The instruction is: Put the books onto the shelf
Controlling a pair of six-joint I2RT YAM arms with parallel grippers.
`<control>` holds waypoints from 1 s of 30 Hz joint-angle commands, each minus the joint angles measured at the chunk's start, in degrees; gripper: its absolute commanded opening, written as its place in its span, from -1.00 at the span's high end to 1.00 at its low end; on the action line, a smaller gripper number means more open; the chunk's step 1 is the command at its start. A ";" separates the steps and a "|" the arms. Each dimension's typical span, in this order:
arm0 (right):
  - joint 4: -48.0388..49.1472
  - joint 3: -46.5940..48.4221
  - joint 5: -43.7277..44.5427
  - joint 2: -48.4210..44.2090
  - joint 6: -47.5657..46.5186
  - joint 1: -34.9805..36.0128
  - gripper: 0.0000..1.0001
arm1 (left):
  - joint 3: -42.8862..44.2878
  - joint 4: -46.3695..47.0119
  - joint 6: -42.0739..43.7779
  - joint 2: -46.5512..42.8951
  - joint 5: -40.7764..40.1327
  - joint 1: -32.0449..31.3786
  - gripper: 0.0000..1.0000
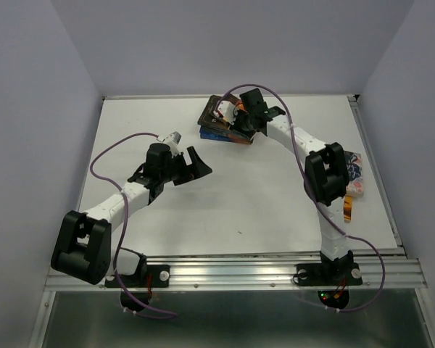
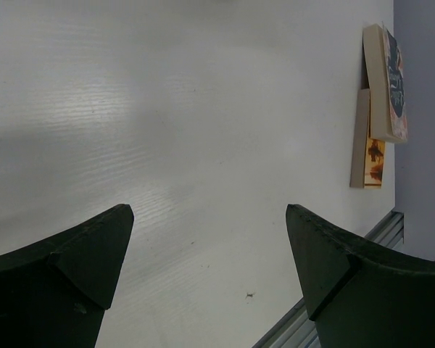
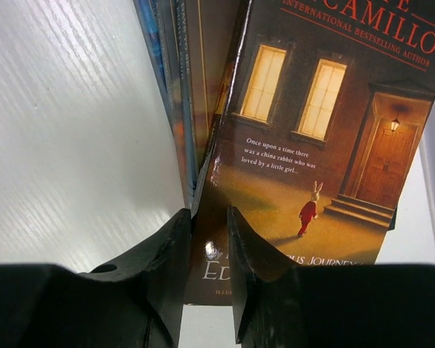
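White desk [image 1: 239, 210], pale walls on three sides; no shelf in any view. A stack of books [image 1: 219, 132] lies at far centre, with more books [image 2: 383, 109] by the right edge. Right hand [image 3: 206, 217] pinches the near edge of the top book [image 3: 312, 145], fingers nearly together on it. Left hand [image 2: 210, 239] hangs wide open over bare desk. Step in hand: grasping the top book. The next move likely calls for a clean lift, without dragging the ones beneath.
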 commanded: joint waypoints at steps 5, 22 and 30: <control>-3.19 1.40 -3.22 3.51 -10.38 -0.81 0.34 | 2.06 0.57 2.26 -1.13 0.09 0.28 -0.98; 26.87 -24.40 13.90 -21.61 38.05 -9.15 0.14 | 2.94 1.10 2.97 -0.07 0.44 0.63 -0.98; 26.08 -25.32 17.16 -18.91 40.34 -11.01 0.14 | 4.35 0.31 3.76 0.80 0.35 1.68 -0.98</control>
